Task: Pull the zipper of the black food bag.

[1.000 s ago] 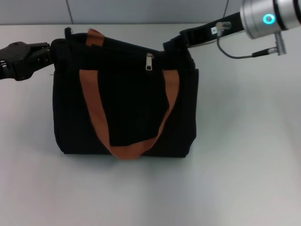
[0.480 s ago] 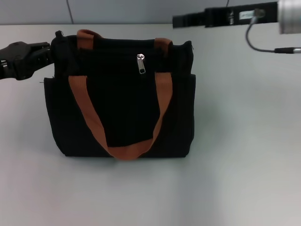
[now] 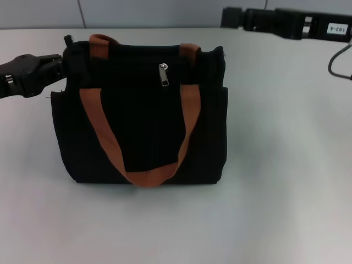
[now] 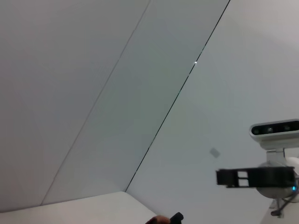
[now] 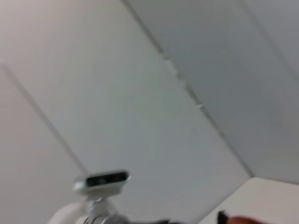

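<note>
Standing on a pale table (image 3: 286, 181) before grey wall panels (image 3: 165, 14), black food bag (image 3: 143, 126), left gripper (image 3: 52, 66) at its corner

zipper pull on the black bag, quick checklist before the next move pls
1. Zipper in plain sight: ok, the silver tab hangs on the bag's front, near the top, nothing covering it.
2. Black food bag upright on the table: ok.
3. Left gripper bracing the bag: cannot tell; it sits at the bag's upper left corner, but actual grip is hidden.
4. Right gripper on the zipper: not ok; it is up beyond the bag's top right corner, clear of the tab.
5. Orange-brown straps clear of the tab: ok, they run to either side of it.
</note>
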Available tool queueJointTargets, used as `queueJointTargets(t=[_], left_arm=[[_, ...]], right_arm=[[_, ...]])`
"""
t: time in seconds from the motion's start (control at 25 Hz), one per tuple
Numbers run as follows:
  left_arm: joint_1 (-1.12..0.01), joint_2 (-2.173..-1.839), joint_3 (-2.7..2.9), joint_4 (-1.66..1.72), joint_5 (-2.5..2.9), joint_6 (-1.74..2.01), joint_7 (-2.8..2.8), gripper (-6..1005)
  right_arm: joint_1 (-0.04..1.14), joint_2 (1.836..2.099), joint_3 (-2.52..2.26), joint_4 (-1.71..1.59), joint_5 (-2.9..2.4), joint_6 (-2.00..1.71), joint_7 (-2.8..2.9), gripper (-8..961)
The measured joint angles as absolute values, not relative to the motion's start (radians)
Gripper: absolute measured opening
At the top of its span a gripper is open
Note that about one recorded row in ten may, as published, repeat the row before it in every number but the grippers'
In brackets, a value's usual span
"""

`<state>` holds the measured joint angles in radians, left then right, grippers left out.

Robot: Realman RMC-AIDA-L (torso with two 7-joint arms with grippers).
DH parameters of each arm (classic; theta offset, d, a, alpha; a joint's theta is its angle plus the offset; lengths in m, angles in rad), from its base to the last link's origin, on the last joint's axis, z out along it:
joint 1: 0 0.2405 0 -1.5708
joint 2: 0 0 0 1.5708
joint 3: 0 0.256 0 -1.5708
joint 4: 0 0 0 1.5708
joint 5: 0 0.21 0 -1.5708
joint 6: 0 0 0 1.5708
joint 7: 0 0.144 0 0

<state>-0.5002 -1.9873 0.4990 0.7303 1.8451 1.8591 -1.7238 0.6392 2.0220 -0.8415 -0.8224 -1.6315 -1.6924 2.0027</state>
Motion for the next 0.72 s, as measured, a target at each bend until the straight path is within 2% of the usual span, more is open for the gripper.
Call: queueJointTargets(t=[0.12,0.24,0.28,0.52,0.72], left_arm=[[-0.505,-1.990,0.500,0.730,1.845,1.862,-1.722,22],[-0.508,-1.991,0.499,0.730,1.845,1.868,-1.718,22],[-0.510,-1.991,0.499,0.730,1.845,1.871,-1.716,22],[-0.514,-1.993,0.503,0.730,1.837,1.881,-1.707,23],[-0.514,-1.993,0.500,0.732,1.831,1.902,-1.696,23]], right_arm=[[0.686,2.011,-0.867,-0.815,-1.691,-1.708,2.067,542],[0.728,2.004,-0.884,-0.808,-1.753,-1.704,2.123,584],[0.787,2.000,-0.896,-0.790,-1.836,-1.695,2.189,598],[0.897,2.006,-0.897,-0.719,-1.967,-1.643,2.291,587],[0.963,2.026,-0.930,-0.700,-2.049,-1.574,2.365,587]])
